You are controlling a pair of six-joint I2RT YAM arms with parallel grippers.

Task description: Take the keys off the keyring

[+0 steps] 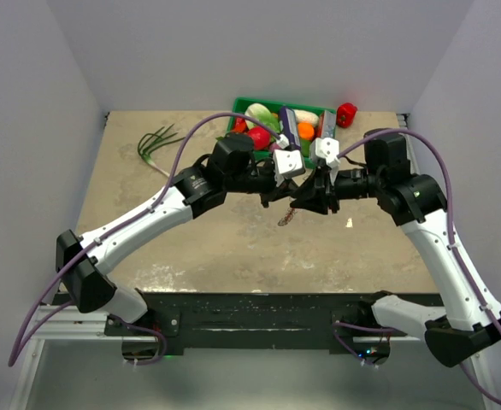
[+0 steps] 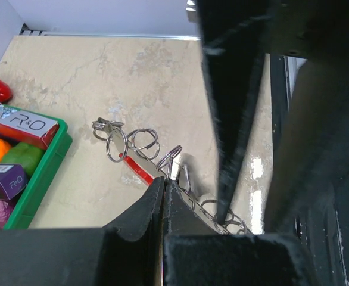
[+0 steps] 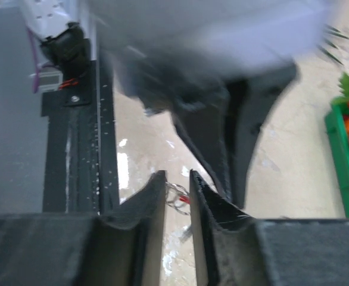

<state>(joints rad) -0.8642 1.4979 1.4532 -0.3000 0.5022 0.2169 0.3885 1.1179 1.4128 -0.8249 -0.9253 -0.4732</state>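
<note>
Left gripper jaws press together, pinching the keyring, its rings and red tag trailing past their tips. Right gripper jaws stand slightly spread, part of it between them.

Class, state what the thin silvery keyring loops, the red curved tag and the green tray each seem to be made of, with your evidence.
The thin silvery keyring loops look like polished steel: they glint. The red curved tag is probably smooth plastic: evenly glossy colour. The green tray seems matte plastic, from its thick rounded rim.
</note>
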